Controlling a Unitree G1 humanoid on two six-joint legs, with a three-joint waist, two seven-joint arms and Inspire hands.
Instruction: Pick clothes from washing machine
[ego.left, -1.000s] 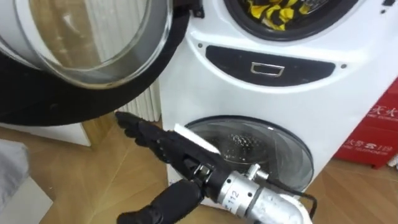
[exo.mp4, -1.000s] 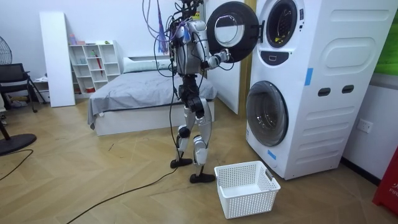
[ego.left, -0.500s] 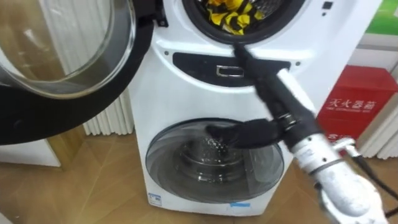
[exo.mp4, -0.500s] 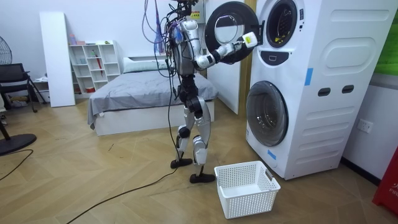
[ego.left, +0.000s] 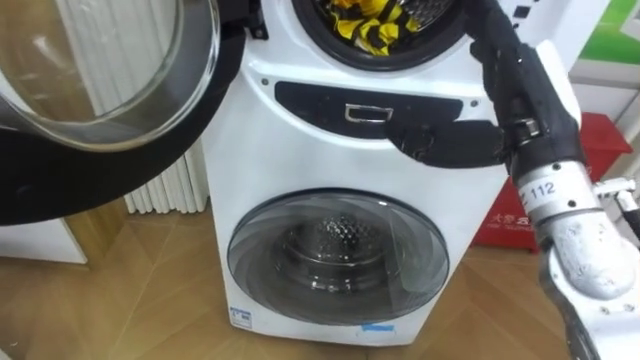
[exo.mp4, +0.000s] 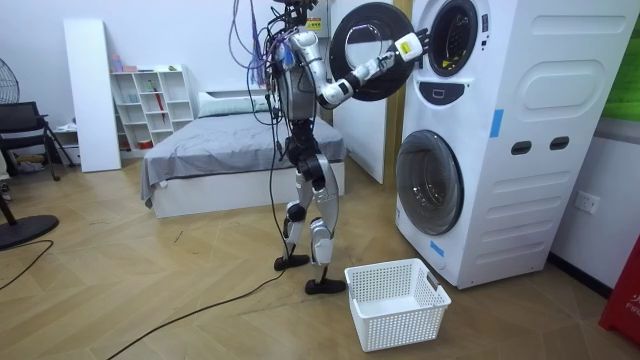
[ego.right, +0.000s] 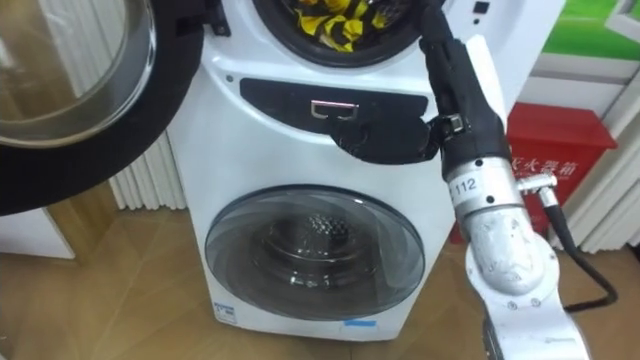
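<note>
Reaching to the upper drum's rim (ego.left: 400, 62), right hand (ego.left: 525, 85) straight-fingered, empty, beside yellow-black clothes (ego.left: 365, 25); door (ego.left: 60, 175) swung wide left.

Room furnishings on a parquet floor (exo.mp4: 150, 270)
White laundry basket (exo.mp4: 397, 302) on the floor's near part; bed (exo.mp4: 220, 150) and white bookshelf (exo.mp4: 150, 105) by the back wall; red box (ego.right: 560, 150) at right; white pleated curtain.

Over the last second the right hand (ego.left: 522, 95) has risen from in front of the lower door (ego.left: 338, 258) to the right rim of the upper drum opening (ego.left: 312, 42), fingers extended, the arm now stretched out from the body.
</note>
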